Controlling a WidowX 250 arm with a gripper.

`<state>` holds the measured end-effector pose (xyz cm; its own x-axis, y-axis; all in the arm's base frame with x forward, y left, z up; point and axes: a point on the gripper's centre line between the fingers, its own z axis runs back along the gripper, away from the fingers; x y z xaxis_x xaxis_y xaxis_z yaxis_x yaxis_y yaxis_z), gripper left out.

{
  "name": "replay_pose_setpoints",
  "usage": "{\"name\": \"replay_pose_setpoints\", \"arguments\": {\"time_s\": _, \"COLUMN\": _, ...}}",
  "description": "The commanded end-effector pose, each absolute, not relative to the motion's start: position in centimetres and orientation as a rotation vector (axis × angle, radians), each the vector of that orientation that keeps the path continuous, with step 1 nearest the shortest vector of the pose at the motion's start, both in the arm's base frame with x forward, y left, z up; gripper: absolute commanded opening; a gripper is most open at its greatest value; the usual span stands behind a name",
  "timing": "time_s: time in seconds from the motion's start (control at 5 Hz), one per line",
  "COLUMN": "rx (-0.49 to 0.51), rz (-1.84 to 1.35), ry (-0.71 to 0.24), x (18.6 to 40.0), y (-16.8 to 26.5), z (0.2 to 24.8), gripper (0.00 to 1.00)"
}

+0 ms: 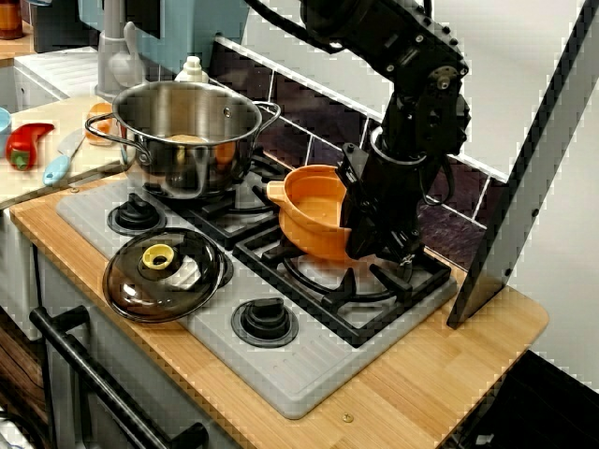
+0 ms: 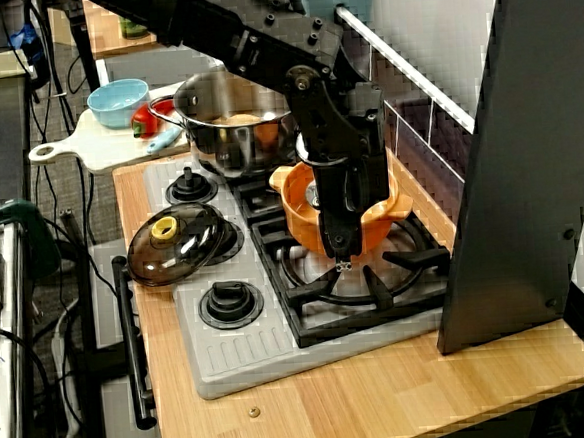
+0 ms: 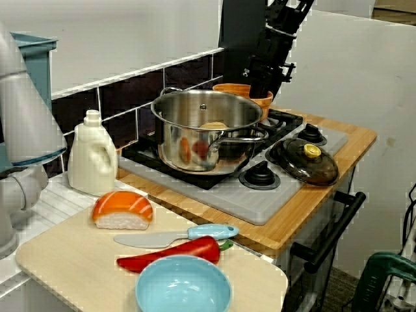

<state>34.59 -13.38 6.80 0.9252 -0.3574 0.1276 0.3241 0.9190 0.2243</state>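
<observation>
The view from the stove's front corner shows a small orange pot (image 1: 309,220) on a burner grate (image 1: 323,292) just beside the steel stockpot (image 1: 187,136), to its right. We judge it to be light, stiff plastic with smooth walls, so apt to slip. Its thin rim or side lugs offer the best hold. The pincer (image 1: 379,245) hangs steeply down from a bent arm at the wall farthest from the stockpot; we cannot tell whether it pinches that wall. A glass lid (image 1: 164,273) lies in front of the stockpot.
</observation>
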Motion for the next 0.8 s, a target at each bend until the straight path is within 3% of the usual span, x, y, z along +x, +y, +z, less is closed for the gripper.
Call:
{"name": "replay_pose_setpoints", "arguments": {"time_s": 0.0, "rx": 0.176, "rz": -0.341, "ry": -0.228, "x": 34.5, "y": -12.7, "z": 9.4, "gripper": 0.00}}
{"name": "replay_pose_setpoints", "arguments": {"time_s": 0.6, "rx": 0.123, "rz": -0.339, "ry": -0.233, "x": 32.8, "y": -12.5, "z": 12.0, "gripper": 0.00}}
